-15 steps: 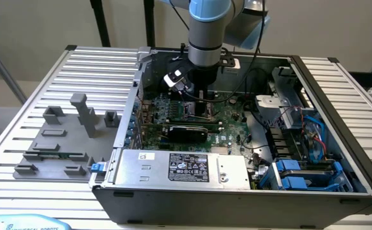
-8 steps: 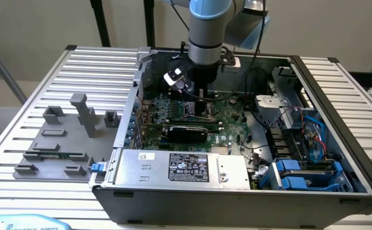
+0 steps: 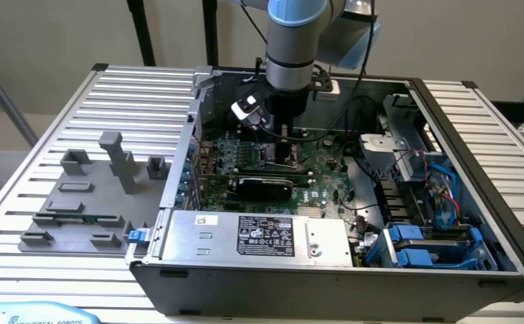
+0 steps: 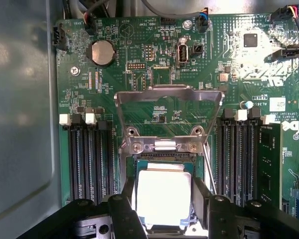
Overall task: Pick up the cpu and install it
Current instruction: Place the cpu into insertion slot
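Silver and shiny, the cpu (image 4: 164, 199) sits right between the jaws, which squeeze its two sides, just over the open socket (image 4: 162, 158) on the green board (image 4: 154, 74).

The one text I can read is "UNIVERSAL ROBOTS" — it stands on the pale blue rounded plastic piece (image 3: 37, 316) at the exterior view's lower left edge. The black printed label (image 3: 266, 235) on the silver metal box (image 3: 326, 237) and the white lettering on the green circuit board (image 4: 139, 64) are too fine for me to read.
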Controlling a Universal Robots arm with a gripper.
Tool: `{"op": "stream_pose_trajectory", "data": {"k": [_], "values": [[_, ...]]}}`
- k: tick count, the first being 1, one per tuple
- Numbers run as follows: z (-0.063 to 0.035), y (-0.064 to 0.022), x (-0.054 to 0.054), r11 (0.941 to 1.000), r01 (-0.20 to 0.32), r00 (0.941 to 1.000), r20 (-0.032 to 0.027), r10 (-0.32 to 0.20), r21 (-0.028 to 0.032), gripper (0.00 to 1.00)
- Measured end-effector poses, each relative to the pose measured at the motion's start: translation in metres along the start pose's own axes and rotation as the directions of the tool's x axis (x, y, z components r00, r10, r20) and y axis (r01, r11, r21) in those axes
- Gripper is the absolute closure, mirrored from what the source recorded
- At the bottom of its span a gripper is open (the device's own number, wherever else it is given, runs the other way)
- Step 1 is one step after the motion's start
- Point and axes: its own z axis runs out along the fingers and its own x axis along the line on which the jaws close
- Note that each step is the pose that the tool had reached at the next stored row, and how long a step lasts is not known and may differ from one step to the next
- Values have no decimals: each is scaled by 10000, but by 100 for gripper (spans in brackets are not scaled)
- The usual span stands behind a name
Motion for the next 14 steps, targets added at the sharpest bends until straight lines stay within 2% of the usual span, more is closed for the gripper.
{"op": "stream_pose_trajectory", "data": {"k": [9,12,14], "values": [[-6,7,-19,10000,23,10000,1,-23,-7,46],[-6,7,-31,9999,98,10000,-2,-98,-48,46],[-6,7,-31,9998,196,9998,-7,-196,-97,46]]}}
